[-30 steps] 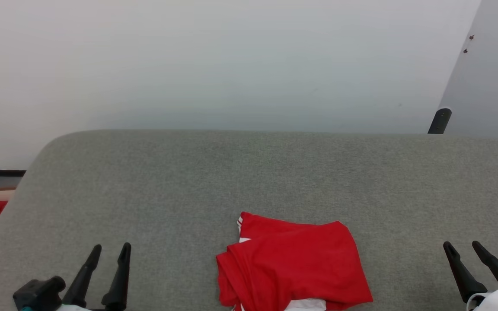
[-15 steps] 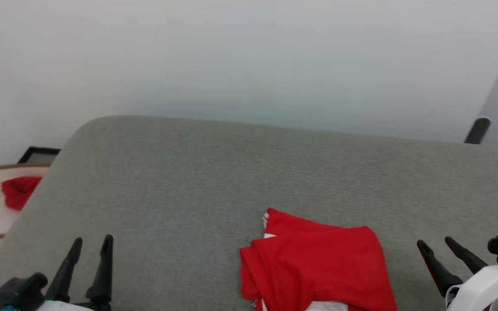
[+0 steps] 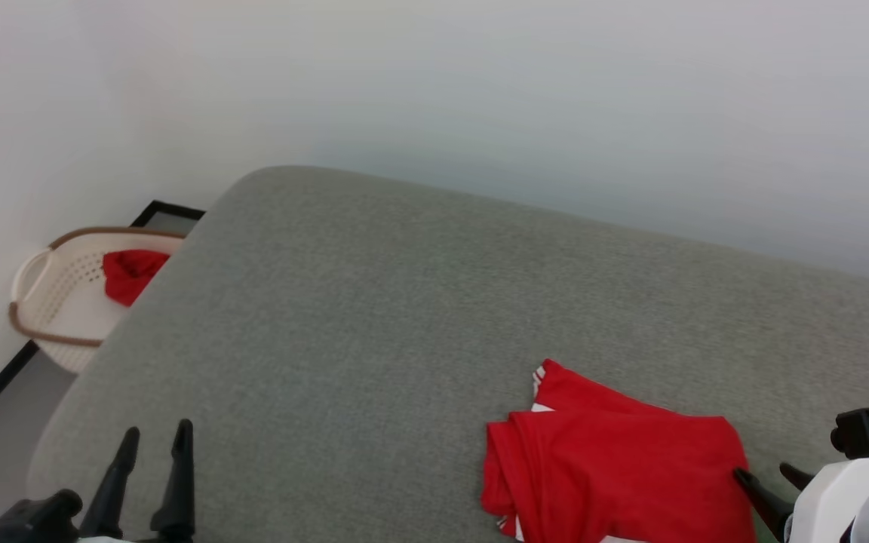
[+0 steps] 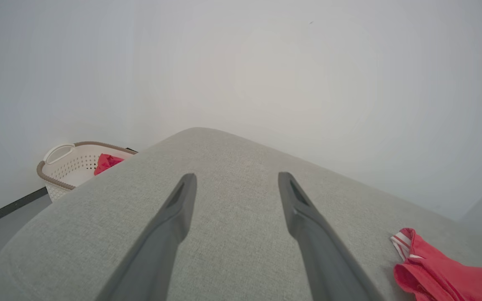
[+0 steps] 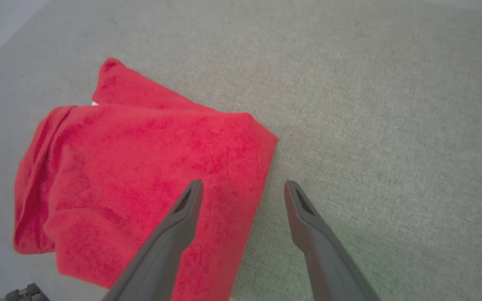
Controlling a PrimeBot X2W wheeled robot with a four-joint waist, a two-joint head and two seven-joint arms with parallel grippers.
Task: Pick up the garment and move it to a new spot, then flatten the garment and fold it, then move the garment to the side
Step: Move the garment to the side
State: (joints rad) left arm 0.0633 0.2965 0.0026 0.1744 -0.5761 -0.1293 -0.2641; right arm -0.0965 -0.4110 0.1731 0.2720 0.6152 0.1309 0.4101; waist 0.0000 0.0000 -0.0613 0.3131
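Looking down from the head camera, you have the garment lying folded in a loose red bundle on the grey cushioned surface, toward its near right part, with a strip of white sleeve stripes showing at the bundle's far left corner. Your right pincer sits at the garment's right edge with both fingers spread and nothing between them. In the right wrist view that pincer straddles the edge of the garment: one finger lies over red cloth, the other over bare grey fabric. You cannot tell from these views whether either fingertip touches. Your left pincer is released too, empty, low at the near left and well apart from the garment. Off the surface's far left corner a beige basket stands on the floor against the wall, holding a small red cloth.
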